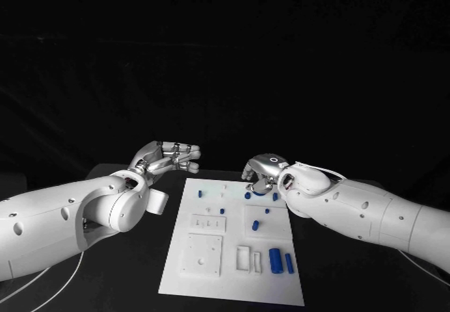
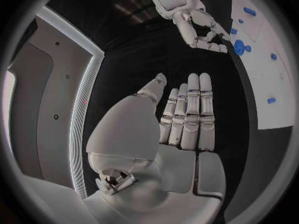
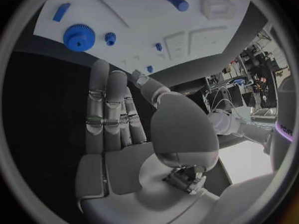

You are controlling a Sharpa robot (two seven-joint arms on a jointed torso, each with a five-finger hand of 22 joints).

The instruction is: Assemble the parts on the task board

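A: In the head view, what was seen of the task board (image 1: 235, 260)?

B: It was laid in the middle of the table. Blue parts (image 1: 276, 259) were scattered on it, a long cylinder near its front right corner, smaller pieces (image 1: 255, 225) towards its far edge. The right hand (image 1: 263, 174) was held above the far right corner, fingers curled downwards; whether a part was pinched could not be told. The left hand (image 1: 169, 157) was kept beside the far left corner, fingers bent, nothing held.

A: And the left wrist view?

B: The left hand (image 2: 184, 122) was shown flat, fingers straight and pressed together, empty. The right hand (image 2: 202, 32) was seen over a blue gear (image 2: 239, 47) at the board's edge.

A: The right wrist view?

B: The right hand (image 3: 118, 119) was open there, fingers straight, nothing gripped. The gear (image 3: 78, 36) lay loose on the board (image 3: 149, 25), with other pieces around.

A: So the progress?

B: Little is judged done; most parts remained to be assembled.
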